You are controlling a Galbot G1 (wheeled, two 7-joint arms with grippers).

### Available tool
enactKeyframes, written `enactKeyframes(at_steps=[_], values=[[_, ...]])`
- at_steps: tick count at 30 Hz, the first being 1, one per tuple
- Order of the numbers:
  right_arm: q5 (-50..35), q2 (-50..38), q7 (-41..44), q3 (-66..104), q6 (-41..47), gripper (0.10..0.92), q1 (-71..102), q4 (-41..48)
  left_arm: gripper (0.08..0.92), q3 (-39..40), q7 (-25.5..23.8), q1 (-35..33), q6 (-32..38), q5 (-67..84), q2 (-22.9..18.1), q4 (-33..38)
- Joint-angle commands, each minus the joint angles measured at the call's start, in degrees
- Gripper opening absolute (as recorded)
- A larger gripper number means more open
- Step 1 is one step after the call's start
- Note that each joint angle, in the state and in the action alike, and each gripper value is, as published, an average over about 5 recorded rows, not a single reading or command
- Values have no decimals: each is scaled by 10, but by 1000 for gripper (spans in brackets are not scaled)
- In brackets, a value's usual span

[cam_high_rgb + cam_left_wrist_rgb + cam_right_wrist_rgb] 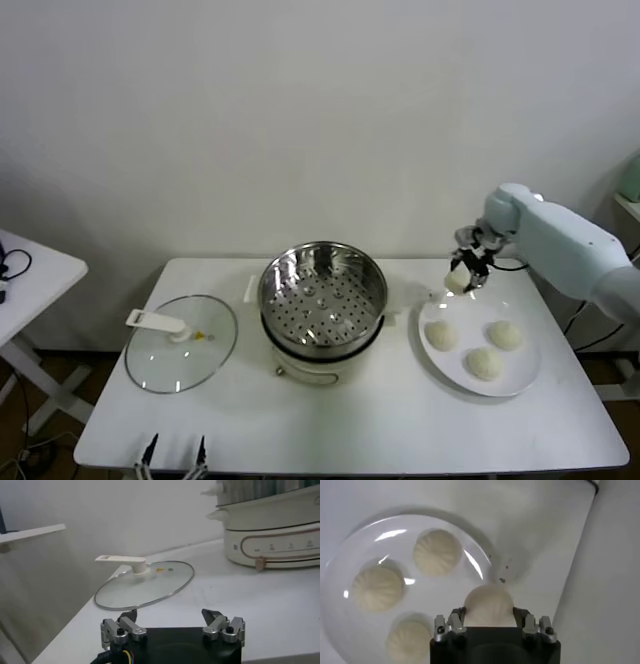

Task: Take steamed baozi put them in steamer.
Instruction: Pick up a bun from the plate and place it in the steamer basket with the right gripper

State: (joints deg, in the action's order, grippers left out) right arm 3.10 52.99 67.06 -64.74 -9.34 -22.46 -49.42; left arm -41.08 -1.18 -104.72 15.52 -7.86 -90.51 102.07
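Soft, even light fills the head view, leaving only faint shadows on the white table and bright glints inside the steamer — nothing is blown out. In the right wrist view the plate carries streaks of glare, and a held baozi casts a soft shadow beside it. The left wrist view is dimmer and greyer — the glass lid shows a pale sheen, and the nearest gripper parts look slightly soft.

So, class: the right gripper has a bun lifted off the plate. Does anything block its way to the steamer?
Nothing visible does. The right gripper holds the bun above the plate; the steamer stands open beside the plate, its lid lying on its far side.
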Motion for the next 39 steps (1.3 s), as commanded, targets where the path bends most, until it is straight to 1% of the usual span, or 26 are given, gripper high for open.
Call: enactKeyframes(at_steps=[1,6,9,12,15,21,27,35,39], values=[[-63,-23,1,-151,-12,653,-179,-212,823,-1,2,0,1,-3,-1,-1],[-70,1,-2,-185,-28,653,-270,-312,823,-1,4,-1,5,-5,-4,-2],[-72,22,-4,-195,-35,653,-304,-355,823,0,5,-3,7,-7,-4,-1],[-62,47,-9,-195,-43,653,-318,-377,823,0,7,-4,8,-8,-5,1],[-34,76,-16,-190,-51,653,-316,-377,823,0,9,-4,8,-8,-5,3],[38,155,-29,-166,-50,653,-261,-343,823,0,14,-7,10,-12,-7,5],[111,225,-39,-133,-49,653,-172,-265,823,-1,16,-10,11,-13,-12,12],[169,262,-49,-112,-67,653,-90,-174,823,-5,19,-14,13,-13,-16,15],[184,264,-50,-104,-70,653,-66,-147,823,-5,20,-14,14,-13,-18,13]])
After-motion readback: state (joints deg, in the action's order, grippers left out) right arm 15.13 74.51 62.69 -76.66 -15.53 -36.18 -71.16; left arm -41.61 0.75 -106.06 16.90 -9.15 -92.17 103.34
